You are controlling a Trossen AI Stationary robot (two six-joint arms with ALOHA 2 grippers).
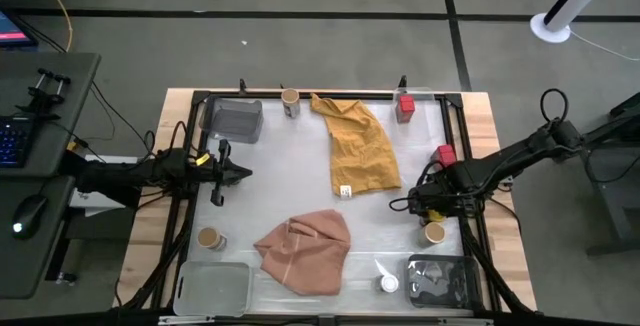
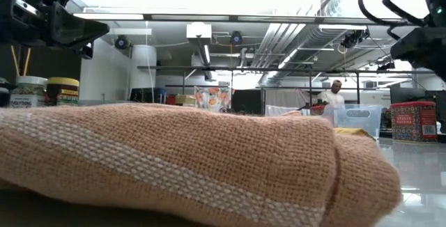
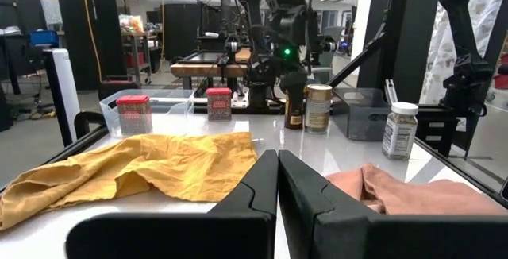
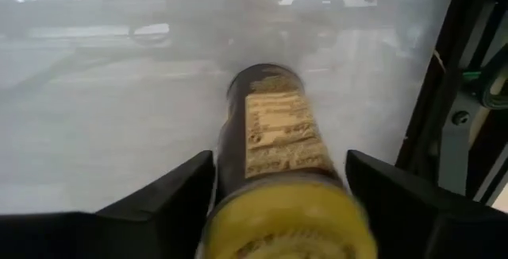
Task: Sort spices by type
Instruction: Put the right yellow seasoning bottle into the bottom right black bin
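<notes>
Right wrist view showed the right gripper (image 4: pixel 278 160) lowered over a yellow-lidded jar (image 4: pixel 274 132), with one finger (image 4: pixel 171 187) on each side of the jar's dark labelled body. The jaws stood wide, and a thin gap showed on either side, so the jar was straddled but not clamped. It stood upright on the white table (image 1: pixel 290 181) near the right edge.

Probable faults from this position:
- If one finger met the jar before the other, the tall, narrow jar could be pushed sideways and tip.
- The body looked smooth, so a light or high grip could let it slip during lifting.
- A tan-lidded jar (image 1: pixel 434 233) stood just beside the gripper, and a sideways move at low height could knock it over.

Surrounding items, outward from the gripper: a red tin (image 1: pixel 445 154) stood near, along the same edge, and a dark grey tray (image 1: pixel 440 278) and a white-lidded jar (image 1: pixel 388 284) stood toward the front corner. A mustard cloth (image 1: pixel 358 146) and a pink cloth (image 1: pixel 303 248) covered the middle of the table, and any low carry across it would have to clear their folds. A second red tin (image 1: pixel 405 106) and another tan-lidded jar (image 1: pixel 290 101) stood at the far rim. The left gripper (image 1: pixel 235 174) waited at the left side with its fingers pressed together, holding nothing.
</notes>
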